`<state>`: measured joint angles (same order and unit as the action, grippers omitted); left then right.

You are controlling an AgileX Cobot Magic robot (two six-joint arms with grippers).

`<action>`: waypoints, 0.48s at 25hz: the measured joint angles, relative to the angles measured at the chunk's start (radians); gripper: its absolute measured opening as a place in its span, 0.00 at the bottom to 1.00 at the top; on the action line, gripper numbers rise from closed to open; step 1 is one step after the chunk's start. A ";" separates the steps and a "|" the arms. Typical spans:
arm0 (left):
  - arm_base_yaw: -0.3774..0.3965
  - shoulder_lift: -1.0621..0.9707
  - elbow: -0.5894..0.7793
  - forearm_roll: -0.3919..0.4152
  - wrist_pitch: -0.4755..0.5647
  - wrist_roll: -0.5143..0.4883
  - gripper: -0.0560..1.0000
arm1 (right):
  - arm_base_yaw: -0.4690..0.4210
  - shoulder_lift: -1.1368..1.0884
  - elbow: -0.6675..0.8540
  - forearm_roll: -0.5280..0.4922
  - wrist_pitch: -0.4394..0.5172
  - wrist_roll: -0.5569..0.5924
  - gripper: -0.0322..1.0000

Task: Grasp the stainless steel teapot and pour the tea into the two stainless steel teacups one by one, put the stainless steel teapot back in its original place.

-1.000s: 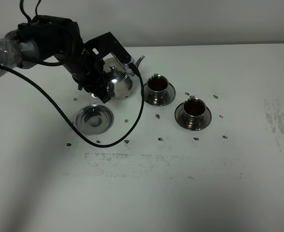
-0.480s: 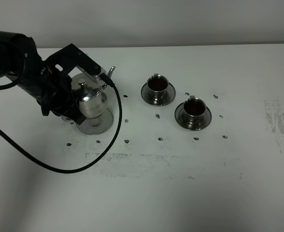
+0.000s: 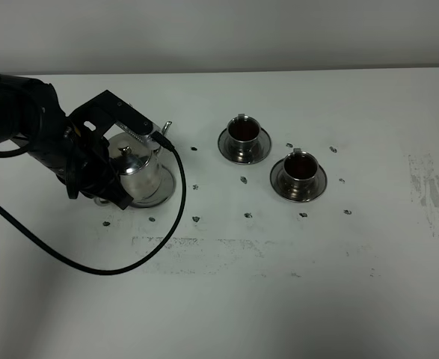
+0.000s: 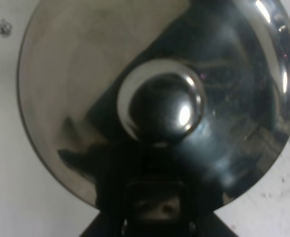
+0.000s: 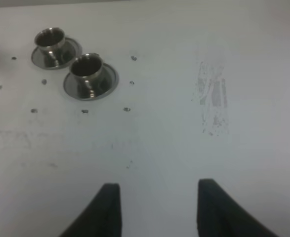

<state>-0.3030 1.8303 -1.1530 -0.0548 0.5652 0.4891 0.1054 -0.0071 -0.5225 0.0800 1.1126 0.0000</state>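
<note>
While the white table [image 3: 294, 299] takes up nearly the whole overhead view, the action is all at its left side. Left arm [image 3: 25, 127] reaches in from the left edge, a black cable [image 3: 92, 265] looping off it across the tabletop. Left gripper [image 3: 114, 168] is clenched on the stainless steel teapot [image 3: 138, 173], gripping on the handle side; pot body sits just right of the claw, spout [image 3: 167, 129] pointing away toward the back right. Teapot is upright over its round saucer [image 3: 167, 191], whose rim shows at the right of the base. Can't tell if the base is fully seated or just above. In the left wrist view the domed lid [image 4: 85, 98] and its knob [image 4: 162, 106] fill the frame directly under the camera.

Right gripper [image 5: 157, 207] is well apart from everything, fingers [image 5: 107, 207] spread, nothing between them, bare table underneath.

Two stainless steel teacups on saucers sit right of the teapot, apart from it: rear cup [image 3: 242, 132] and front cup [image 3: 299, 169] beside each other on a diagonal. Both hold dark tea [image 3: 301, 170]. Small dark marks [image 3: 196, 219] dot the table around the saucers.
</note>
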 joint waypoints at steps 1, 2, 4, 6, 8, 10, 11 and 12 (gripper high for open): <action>0.000 0.005 0.000 0.000 -0.007 -0.004 0.23 | 0.000 0.000 0.000 0.000 0.000 0.000 0.37; 0.000 0.009 0.000 0.000 -0.016 -0.005 0.23 | 0.000 0.000 0.000 0.000 0.000 0.000 0.37; 0.000 0.020 0.000 0.000 -0.029 -0.006 0.23 | 0.000 0.000 0.000 0.000 0.000 0.000 0.37; 0.000 0.031 0.000 -0.001 -0.031 -0.008 0.23 | 0.000 0.000 0.000 0.000 0.000 0.000 0.37; 0.000 0.044 0.000 -0.001 -0.033 -0.008 0.23 | 0.000 0.000 0.000 0.000 0.000 0.000 0.37; 0.000 0.053 0.000 -0.003 -0.040 -0.008 0.23 | 0.000 0.000 0.000 0.000 0.000 0.000 0.37; 0.000 0.055 0.000 -0.003 -0.043 -0.008 0.23 | 0.000 0.000 0.000 0.000 0.000 0.000 0.37; 0.000 0.056 0.000 -0.005 -0.047 -0.008 0.23 | 0.000 0.000 0.000 0.000 0.000 0.000 0.37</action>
<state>-0.3030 1.8865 -1.1530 -0.0596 0.5186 0.4813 0.1054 -0.0071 -0.5225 0.0800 1.1126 0.0000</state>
